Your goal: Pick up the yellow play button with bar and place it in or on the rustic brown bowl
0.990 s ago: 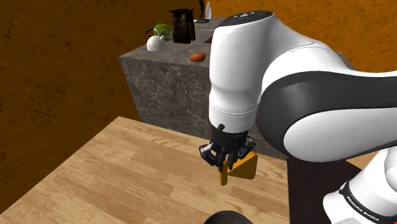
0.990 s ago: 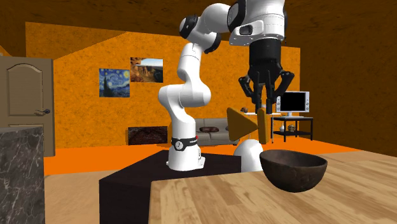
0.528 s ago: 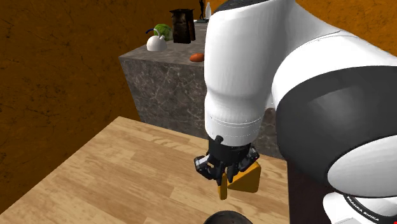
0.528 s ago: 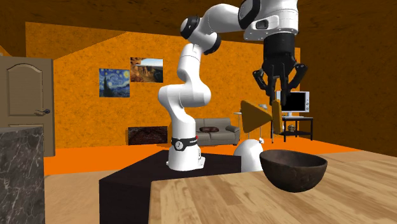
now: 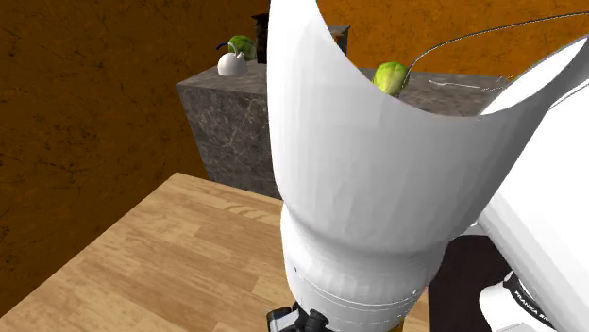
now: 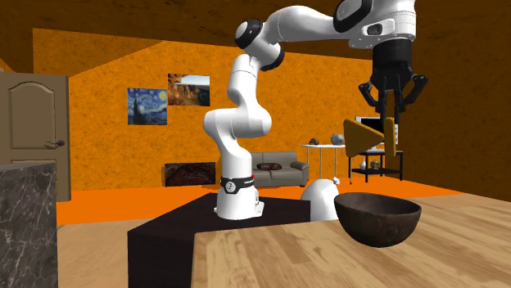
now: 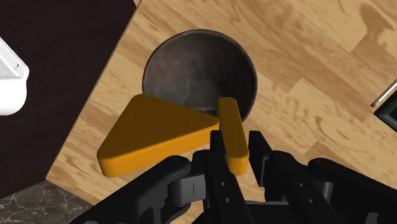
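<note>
**A:** What has the gripper (image 7: 236, 145) got?

**B:** Its two black fingers are closed on the bar of the yellow play button (image 7: 159, 130). The triangle sticks out to one side of them, and its tip meets the bar.

**A:** Where is it held?

**B:** In the air. In the second exterior view it hangs at about 12 o'clock from the dark brown bowl (image 6: 378, 217), apart from it, with the triangle at 9 o'clock of the bar. The wrist view looks past the button into the bowl, which has nothing in it.

**A:** And the bowl?

**B:** It stands on the wooden table (image 6: 327, 254), near the edge that runs beside the dark stand (image 6: 180, 229).

**A:** Further off?

**B:** In the shoulder view a grey stone counter (image 5: 236, 123) stands past the table at 11 o'clock, with a green ball (image 5: 389, 75) on it at 1 o'clock. In the second exterior view orange walls carry two pictures (image 6: 168, 98) at 10 o'clock.
</note>
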